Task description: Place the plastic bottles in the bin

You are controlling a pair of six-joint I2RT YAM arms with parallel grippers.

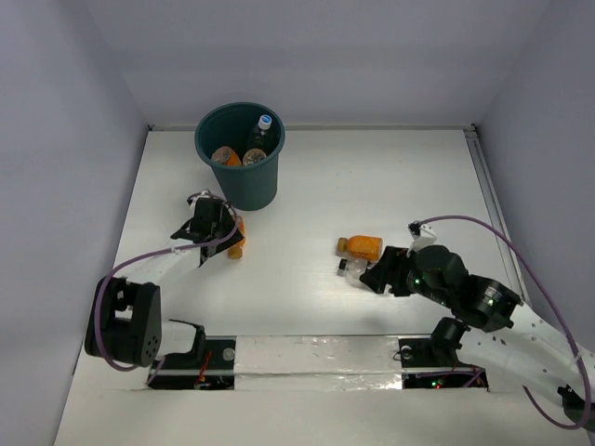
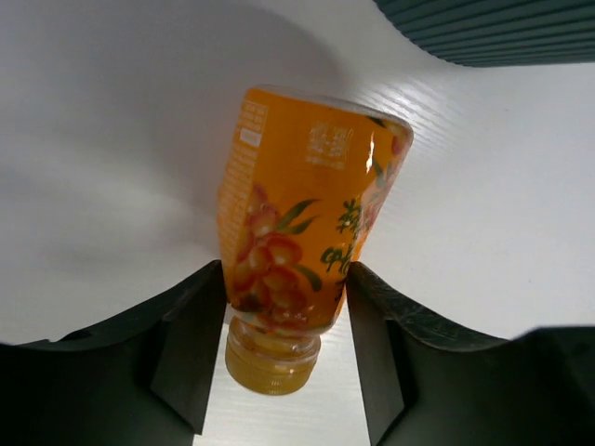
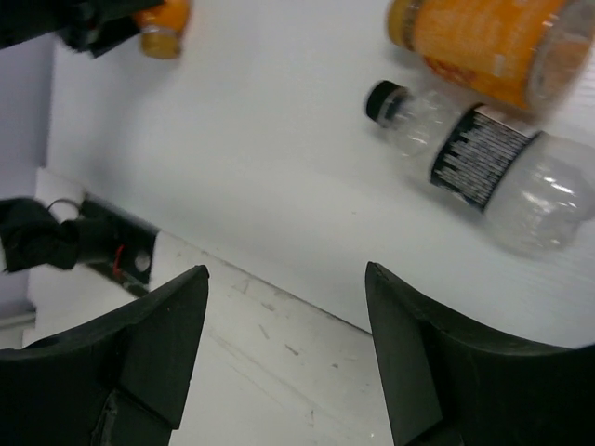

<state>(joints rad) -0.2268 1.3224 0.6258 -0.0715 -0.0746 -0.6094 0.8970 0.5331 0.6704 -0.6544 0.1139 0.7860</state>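
Your left gripper is clamped on an orange bottle. The jaws press on both sides near its shoulder, and the cap end points back at the wrist. Just past the bottle's far end, up and to the right of the tool, you've got the ribbed wall of the bin. It's got other bottles sitting in it.

Your right gripper is spread wide with nothing between the jaws, just the table. Ahead and to its right a clear bottle with a dark label lies on its side. A second orange bottle is just beside it on the far side.
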